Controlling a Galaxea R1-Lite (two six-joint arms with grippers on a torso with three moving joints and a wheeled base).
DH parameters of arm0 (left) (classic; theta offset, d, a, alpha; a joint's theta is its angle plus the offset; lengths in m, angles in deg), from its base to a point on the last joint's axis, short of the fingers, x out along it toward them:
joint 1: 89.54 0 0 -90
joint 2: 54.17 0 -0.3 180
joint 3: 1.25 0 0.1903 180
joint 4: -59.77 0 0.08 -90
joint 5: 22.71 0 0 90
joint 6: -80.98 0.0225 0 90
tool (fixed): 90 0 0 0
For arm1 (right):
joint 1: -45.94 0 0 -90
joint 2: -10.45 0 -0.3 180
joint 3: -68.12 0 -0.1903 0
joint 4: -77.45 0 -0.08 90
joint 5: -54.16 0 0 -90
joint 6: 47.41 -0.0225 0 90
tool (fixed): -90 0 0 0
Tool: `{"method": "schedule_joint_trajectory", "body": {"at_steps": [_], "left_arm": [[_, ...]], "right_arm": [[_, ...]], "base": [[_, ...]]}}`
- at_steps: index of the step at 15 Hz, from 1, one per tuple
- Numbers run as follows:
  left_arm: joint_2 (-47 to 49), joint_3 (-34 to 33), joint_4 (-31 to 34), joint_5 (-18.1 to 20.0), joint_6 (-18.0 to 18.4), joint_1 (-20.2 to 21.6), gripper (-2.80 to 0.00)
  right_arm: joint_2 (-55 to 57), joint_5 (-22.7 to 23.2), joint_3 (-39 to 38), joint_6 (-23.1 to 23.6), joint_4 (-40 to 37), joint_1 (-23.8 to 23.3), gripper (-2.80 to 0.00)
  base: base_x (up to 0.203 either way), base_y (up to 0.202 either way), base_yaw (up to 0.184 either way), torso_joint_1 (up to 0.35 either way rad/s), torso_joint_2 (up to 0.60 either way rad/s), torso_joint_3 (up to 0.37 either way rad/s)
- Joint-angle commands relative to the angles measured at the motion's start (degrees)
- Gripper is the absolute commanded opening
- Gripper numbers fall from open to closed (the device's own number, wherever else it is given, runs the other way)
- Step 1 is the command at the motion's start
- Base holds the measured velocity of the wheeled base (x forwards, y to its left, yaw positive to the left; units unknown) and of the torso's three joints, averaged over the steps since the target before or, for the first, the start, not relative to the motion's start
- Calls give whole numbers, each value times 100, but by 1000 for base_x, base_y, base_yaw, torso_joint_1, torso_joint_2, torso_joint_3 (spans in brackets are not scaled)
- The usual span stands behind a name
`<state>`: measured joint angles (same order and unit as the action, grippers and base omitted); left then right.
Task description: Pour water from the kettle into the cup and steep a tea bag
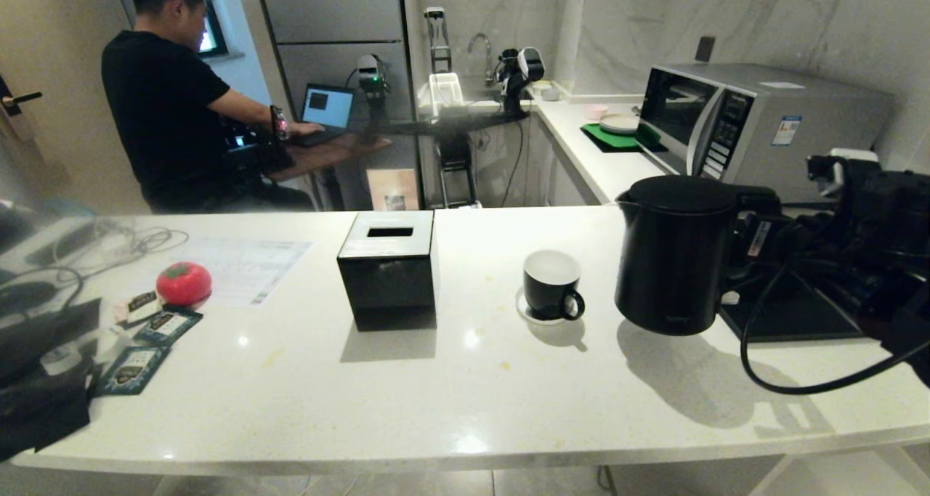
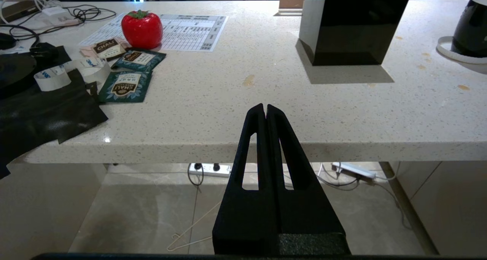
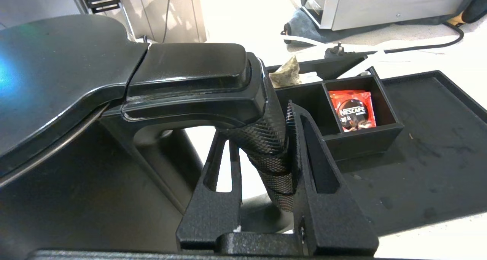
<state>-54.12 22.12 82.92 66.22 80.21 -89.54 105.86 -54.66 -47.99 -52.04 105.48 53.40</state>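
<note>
While the left tool point(image 2: 265, 111) hangs clenched and empty off the near edge of the worktop point(image 2: 236, 111), the tea sachets point(image 2: 125, 85) lie on the stone well ahead of it and to its left. Further right, the tissue box point(image 1: 387, 269) stands between that idle tool and the cup point(image 1: 552, 284), which sits on its saucer point(image 1: 524, 311) just left of the kettle point(image 1: 672, 256). The right tool point(image 3: 266, 145) grips the kettle's textured handle point(image 3: 268, 138), one finger on each side, with the body upright and apparently clear of the stone. Risk, as judged: the grip sits on a curved handle, so a fast tilt could let the kettle swing and throw water past the small cup or knock it off the saucer.
</note>
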Motion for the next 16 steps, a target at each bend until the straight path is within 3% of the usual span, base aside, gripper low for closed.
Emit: {"method": "schedule_joint_trajectory", "body": {"at_steps": [1,16], "left_arm": [[4,0,-4,0,-2,0,-280],[4,0,-4,1,-2,0,-280]], "right_arm": [[12,-16,8,-3,28,1,-280],[205,-25,0,33,46,10,-280]], "base": [[0,0,0,0,0,0],[0,0,0,0,0,0]]}}
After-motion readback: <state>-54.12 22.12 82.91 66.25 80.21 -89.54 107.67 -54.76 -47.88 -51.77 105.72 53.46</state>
